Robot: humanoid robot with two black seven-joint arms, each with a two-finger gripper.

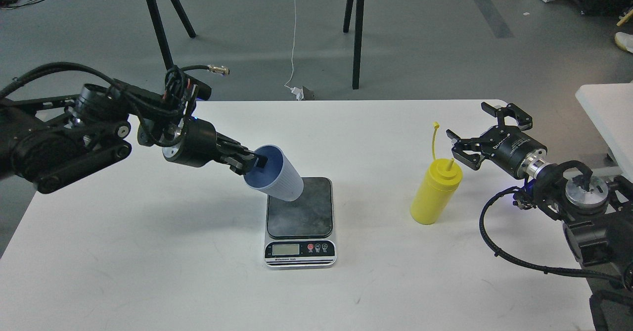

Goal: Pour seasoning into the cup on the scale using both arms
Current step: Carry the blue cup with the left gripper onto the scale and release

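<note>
Left gripper (252,163) pinches the rim of the cup (277,173), one finger inside the mouth, holding it tilted over the back-left corner of the scale (299,219); whether its base touches the platform is hard to tell. Right gripper (478,134) hangs spread wide just beside the seasoning (435,192), which stands upright on the white counter (148,252), well right of the scale.

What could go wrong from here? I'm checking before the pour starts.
The left hand grips the cup by its rim, tilted steeply over the scale; released like this, it may tip or roll off. The right hand is open beside the yellow bottle; a careless approach could knock it over or snag the cap strap.
</note>
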